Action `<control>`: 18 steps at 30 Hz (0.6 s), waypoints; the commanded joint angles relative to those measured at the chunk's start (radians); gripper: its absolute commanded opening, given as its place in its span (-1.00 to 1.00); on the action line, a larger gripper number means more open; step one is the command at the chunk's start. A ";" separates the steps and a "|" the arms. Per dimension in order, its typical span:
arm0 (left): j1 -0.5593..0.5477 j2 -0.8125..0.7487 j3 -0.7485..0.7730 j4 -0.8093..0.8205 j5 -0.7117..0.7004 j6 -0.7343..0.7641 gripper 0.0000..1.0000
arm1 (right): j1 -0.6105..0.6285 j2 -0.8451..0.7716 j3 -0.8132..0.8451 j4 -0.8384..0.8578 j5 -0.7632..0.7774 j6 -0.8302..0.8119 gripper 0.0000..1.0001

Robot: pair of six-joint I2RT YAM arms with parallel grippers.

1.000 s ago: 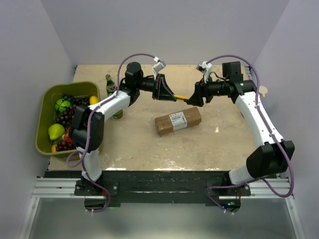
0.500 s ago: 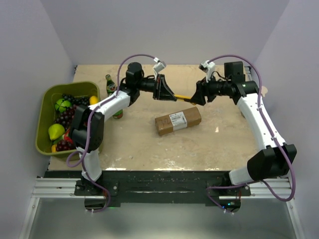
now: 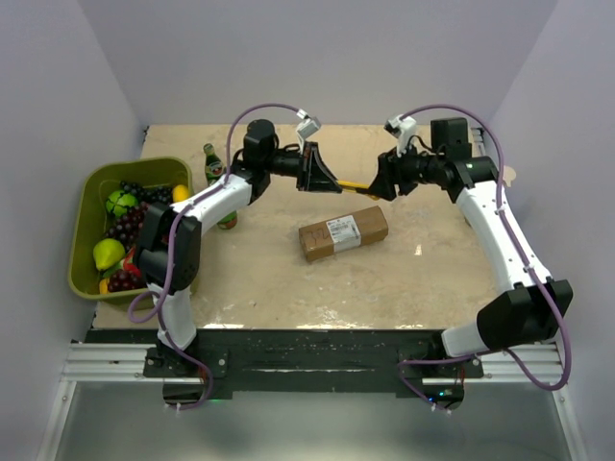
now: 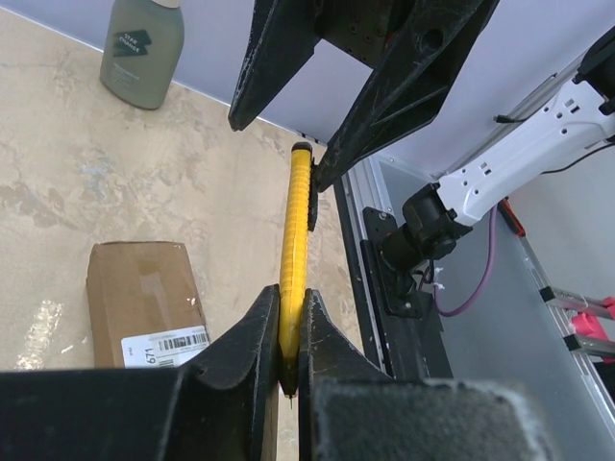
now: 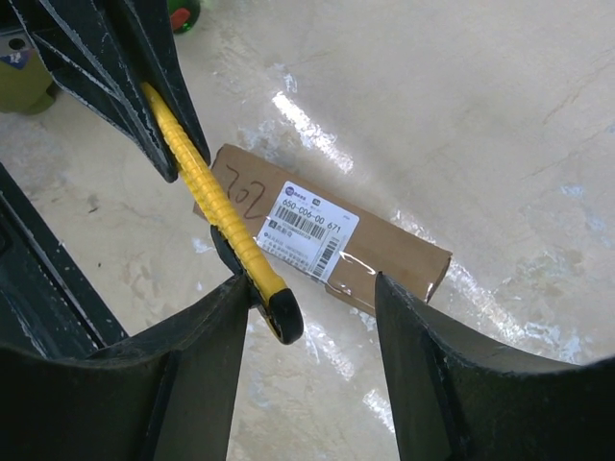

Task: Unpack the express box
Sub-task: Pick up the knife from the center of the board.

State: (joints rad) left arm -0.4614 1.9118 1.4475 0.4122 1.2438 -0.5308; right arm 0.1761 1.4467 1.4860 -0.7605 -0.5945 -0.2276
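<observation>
1. The table (image 3: 269, 279) is closed in by walls on the left, far and right sides. Bare tabletop lies between the arm bases and the express box (image 3: 343, 233), and more is left to the right of the box.
2. The left gripper (image 4: 290, 317) is held above the far middle of the table. Its jaws are clamped tight on one end of a yellow utility knife (image 5: 207, 197), which is kept level in the air.
3. The express box lies flat near the table's middle, label up, below and nearer than the knife, and is touched by neither gripper.
4. The right gripper (image 5: 312, 288) faces the left one with its jaws about half spread. The knife's free end sits between them, against one finger or just beside it and well apart from the other.
5. A green bin (image 3: 144, 162) at the left edge is filled with dark grapes (image 3: 125, 226) and green and yellow fruit. A green bottle (image 3: 213, 165) stands just to its right.
</observation>
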 commanded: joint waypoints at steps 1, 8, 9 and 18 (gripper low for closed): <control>-0.026 -0.037 0.042 0.124 0.109 -0.046 -1.00 | 0.016 0.001 0.017 0.073 0.079 0.023 0.12; -0.037 -0.023 0.053 0.155 0.134 -0.078 -1.00 | 0.065 0.029 0.039 0.095 0.131 0.022 0.11; -0.037 -0.023 0.053 0.157 0.137 -0.080 -1.00 | 0.066 0.037 0.039 0.096 0.136 0.025 0.11; -0.045 -0.022 0.051 0.162 0.146 -0.078 -1.00 | 0.077 0.081 0.086 0.136 0.165 0.070 0.08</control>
State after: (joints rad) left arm -0.4526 1.9167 1.4475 0.4709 1.2335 -0.5644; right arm 0.2317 1.4731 1.5162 -0.7456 -0.5133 -0.1818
